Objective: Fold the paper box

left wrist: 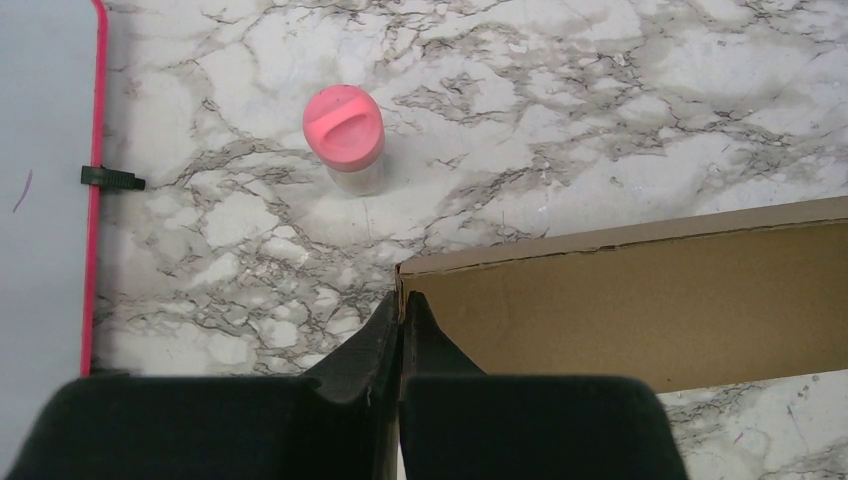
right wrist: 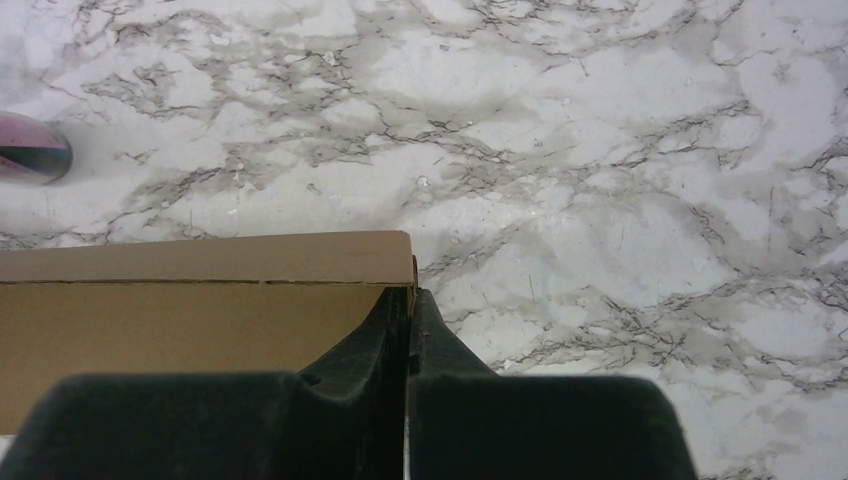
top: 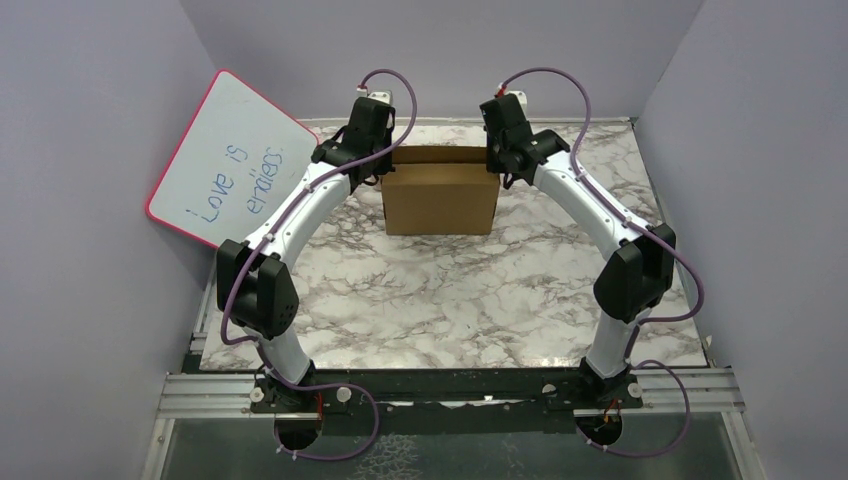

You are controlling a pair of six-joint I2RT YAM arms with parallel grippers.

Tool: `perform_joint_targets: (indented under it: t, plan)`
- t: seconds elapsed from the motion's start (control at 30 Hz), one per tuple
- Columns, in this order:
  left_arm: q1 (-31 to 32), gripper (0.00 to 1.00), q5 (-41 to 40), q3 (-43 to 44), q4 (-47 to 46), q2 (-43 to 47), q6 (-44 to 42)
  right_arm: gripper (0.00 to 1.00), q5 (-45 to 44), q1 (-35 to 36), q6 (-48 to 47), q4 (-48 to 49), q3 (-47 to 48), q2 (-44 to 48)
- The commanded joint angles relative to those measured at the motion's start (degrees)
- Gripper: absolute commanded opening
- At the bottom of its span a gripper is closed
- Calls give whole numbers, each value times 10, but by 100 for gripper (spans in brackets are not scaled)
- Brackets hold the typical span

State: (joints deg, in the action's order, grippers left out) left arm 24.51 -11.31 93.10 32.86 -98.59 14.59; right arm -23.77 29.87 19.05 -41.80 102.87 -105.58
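The paper box [top: 440,200] is brown cardboard standing at the far middle of the marble table, with a large panel facing the arms. My left gripper [top: 378,172] is at its upper left corner and my right gripper [top: 503,172] at its upper right corner. In the left wrist view the left gripper [left wrist: 402,300] is shut, pinching the left edge of the box [left wrist: 640,310]. In the right wrist view the right gripper [right wrist: 411,295] is shut the same way on the right edge of the box [right wrist: 190,320].
A pink-framed whiteboard [top: 225,160] with blue writing leans against the left wall. A small jar with a pink lid [left wrist: 344,135] stands on the table behind the box's left end. Purple walls close in the table on three sides.
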Motion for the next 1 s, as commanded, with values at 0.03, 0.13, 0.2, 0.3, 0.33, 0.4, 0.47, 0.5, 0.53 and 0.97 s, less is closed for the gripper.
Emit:
perform_joint_targets:
  t: [0.03, 0.13, 0.2, 0.3, 0.33, 0.4, 0.47, 0.5, 0.53, 0.97]
  plan:
    - [26, 0, 38, -3, 5, -12, 19, 1, 50, 10, 20, -18, -38, -3]
    - [27, 0, 36, -7, 5, -10, 22, 1, 47, 10, 23, -12, -49, 3]
    - [28, 1, 32, -10, 3, -9, 26, 1, 43, 10, 25, -6, -59, 8]
    - [32, 1, 31, -18, -2, -6, 32, 1, 45, 10, 31, 8, -78, 18]
    - [34, 2, 29, -21, -4, -4, 33, 1, 46, 11, 33, 12, -84, 24]
    - [38, 2, 23, -36, -11, 4, 37, 1, 47, 10, 37, 23, -100, 32]
    - [40, 3, 20, -61, -27, 16, 43, 1, 48, 11, 40, 39, -120, 44]
    - [40, 3, 20, -74, -36, 23, 46, 1, 50, 10, 42, 48, -132, 51]
    - [41, 4, 20, -89, -45, 29, 50, 1, 52, 10, 44, 58, -143, 57]
    - [40, 31, 6, -154, -102, 88, 47, 23, 38, 10, 46, 142, -222, 130]
